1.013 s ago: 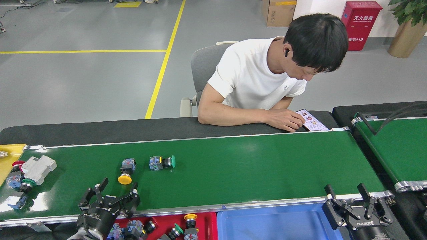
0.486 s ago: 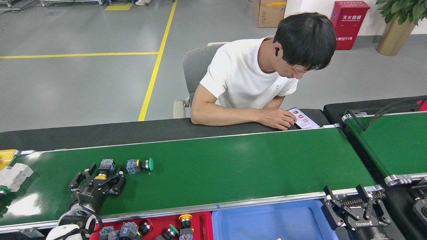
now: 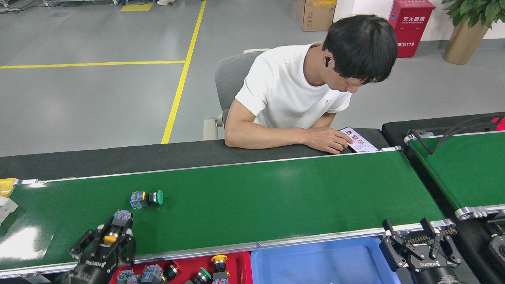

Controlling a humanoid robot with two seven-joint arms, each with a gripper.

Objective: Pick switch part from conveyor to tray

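Item one, the shallow red plastic tray point(image 3: 236, 262), sits just against the near rail of your long glossy dark-green conveyor point(image 3: 276, 197); it holds several push-button switch parts, among them a yellow-capped switch point(image 3: 219, 261) and a green-capped switch point(image 3: 204, 273). Item two, the shallow blue plastic bin point(image 3: 315, 260), sits beside the tray, also against the near rail; the part you can see holds nothing. Over the conveyor's near left end, your left gripper point(image 3: 111, 238) is clamped around a yellow-capped switch part point(image 3: 114, 228), fingers pointing away from you. A green-capped switch part point(image 3: 146, 198) lies on the belt just beyond it. By the conveyor's near right corner, your right gripper point(image 3: 416, 240) hangs with fingers spread, holding nothing.
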